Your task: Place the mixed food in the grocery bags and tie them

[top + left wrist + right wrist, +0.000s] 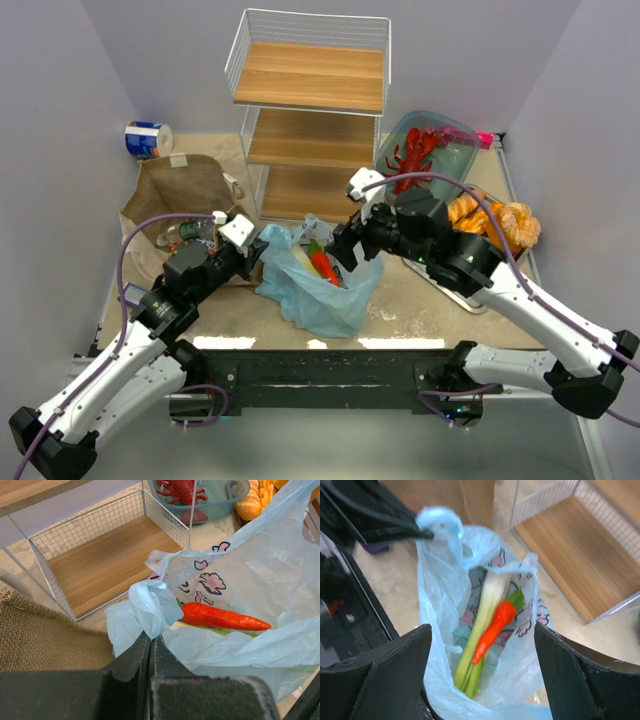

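Observation:
The light-blue plastic bag (310, 290) stands open mid-table. My left gripper (258, 250) is shut on a bunched bit of its left rim (152, 605), jaws pressed together (151, 637). Inside the bag lie a green-white leek (487, 597) and an orange-red carrot (495, 627). My right gripper (345, 250) hangs open just above the bag's mouth, its fingers (482, 630) spread wide and holding nothing. The red lobster (418, 150) lies in the teal dish. Orange-brown breads (495, 222) sit at the right. The brown burlap bag (180, 190) lies at the left.
A white wire shelf with wooden boards (310, 110) stands behind the bag. The teal see-through dish (445, 165) is at the back right, and a metal tray (465, 295) is under the breads. A blue-and-white roll (148, 138) sits in the far left corner.

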### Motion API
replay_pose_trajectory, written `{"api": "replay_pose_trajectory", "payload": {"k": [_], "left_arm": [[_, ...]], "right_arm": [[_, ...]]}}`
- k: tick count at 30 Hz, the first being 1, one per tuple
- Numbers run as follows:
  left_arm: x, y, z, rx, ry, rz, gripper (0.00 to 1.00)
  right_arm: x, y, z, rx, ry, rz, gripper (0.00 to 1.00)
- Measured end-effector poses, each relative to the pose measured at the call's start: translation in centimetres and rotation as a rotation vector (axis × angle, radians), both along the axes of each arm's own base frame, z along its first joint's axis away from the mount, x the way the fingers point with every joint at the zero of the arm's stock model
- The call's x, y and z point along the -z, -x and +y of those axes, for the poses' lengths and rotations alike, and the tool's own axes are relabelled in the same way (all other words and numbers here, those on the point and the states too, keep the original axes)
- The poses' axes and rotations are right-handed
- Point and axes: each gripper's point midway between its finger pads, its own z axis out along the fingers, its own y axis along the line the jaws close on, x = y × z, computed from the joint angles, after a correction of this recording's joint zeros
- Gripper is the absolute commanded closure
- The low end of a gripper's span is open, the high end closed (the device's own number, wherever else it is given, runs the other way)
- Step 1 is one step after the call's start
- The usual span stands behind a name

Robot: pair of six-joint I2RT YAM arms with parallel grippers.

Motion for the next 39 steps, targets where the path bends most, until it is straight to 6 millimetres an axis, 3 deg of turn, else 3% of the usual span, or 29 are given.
{"api": "replay_pose_trajectory", "payload": {"k": [3,6,8,10,14,16,19,22,25,31,35,39], "left_arm": [[0.0,0.0,0.0,0.001,0.0,0.0,1.0],[0.0,0.0,0.0,0.002,0.0,-0.001,1.0],[0.0,0.0,0.0,0.003,0.001,-0.001,1.0],[0.0,0.1,-0.1,0.004,0.001,-0.001,1.0],[-0.1,0.1,0.0,0.004,0.003,-0.004,1.0],[-0.1,0.1,0.0,0.004,0.003,-0.004,1.0],[-0.1,0.1,0.0,0.004,0.002,-0.003,1.0],[-0.1,0.1,0.0,0.004,0.001,-0.001,1.0],[0.2,0.0,-0.1,0.003,-0.003,0.005,1.0],[0.8,-0.3,-0.1,-0.004,-0.017,0.023,1.0],[1.1,-0.5,-0.1,-0.009,-0.025,0.032,1.0],[1.5,-0.7,-0.1,-0.011,-0.039,0.04,1.0]], "right_arm": [[-4.0,-1.0,-0.9,0.055,-0.093,-0.029,0.11],[-8.1,-5.4,-4.7,0.221,-0.199,-0.063,0.1],[-8.9,-9.5,-8.3,0.37,-0.241,-0.067,0.09],[-8.2,-12.8,-11.5,0.489,-0.261,-0.046,0.08],[-2.8,-19.4,-16.3,0.676,-0.245,0.094,0.08],[1.5,-23.1,-18.1,0.753,-0.209,0.191,0.08],[7.7,-27.3,-19.3,0.821,-0.15,0.313,0.08],[12.8,-30.0,-19.7,0.864,-0.105,0.407,0.08],[16.0,-32.9,-19.7,0.902,-0.089,0.451,0.09],[19.3,-37.3,-20.6,0.998,-0.071,0.456,0.1],[20.2,-38.8,-21.8,1.07,-0.047,0.435,0.1],[21.4,-39.0,-22.4,1.106,-0.023,0.443,0.11]]}}
